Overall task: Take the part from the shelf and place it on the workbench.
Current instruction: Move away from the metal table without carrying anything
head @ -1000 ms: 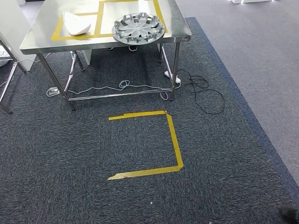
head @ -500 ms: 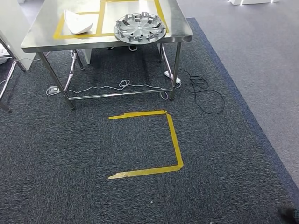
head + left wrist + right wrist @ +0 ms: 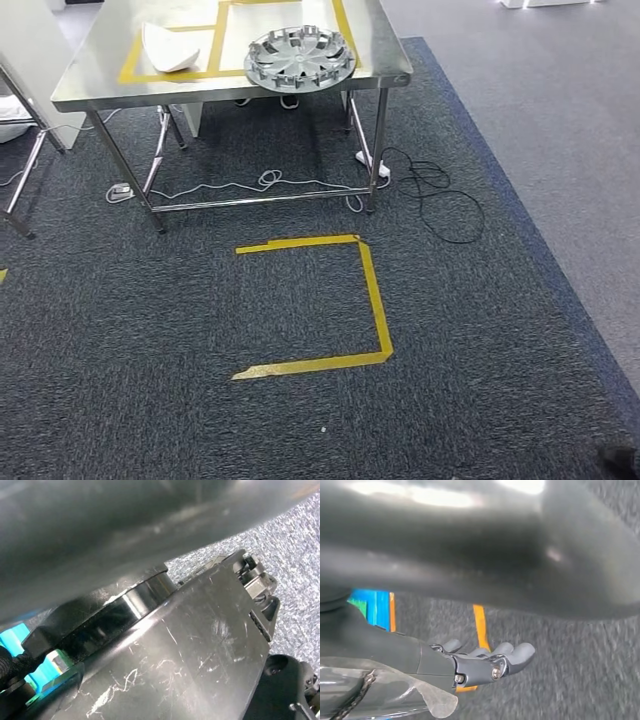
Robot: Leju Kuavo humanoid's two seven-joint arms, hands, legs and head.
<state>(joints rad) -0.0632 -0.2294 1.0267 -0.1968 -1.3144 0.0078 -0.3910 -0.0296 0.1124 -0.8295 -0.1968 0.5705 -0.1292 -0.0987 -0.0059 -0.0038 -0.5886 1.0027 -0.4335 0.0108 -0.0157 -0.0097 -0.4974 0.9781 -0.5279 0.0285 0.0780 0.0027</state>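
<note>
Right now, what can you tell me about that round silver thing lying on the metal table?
The hubcap is a round silver wheel cover, plastic or metal by its look, with spokes fanning out from a small centre and short clips standing up around its rim. It lies flat near the front right corner of the steel workbench, its edge reaching close to the table's front edge. It partly covers the yellow tape outline marked on the tabletop. Nothing but the table touches it.
</note>
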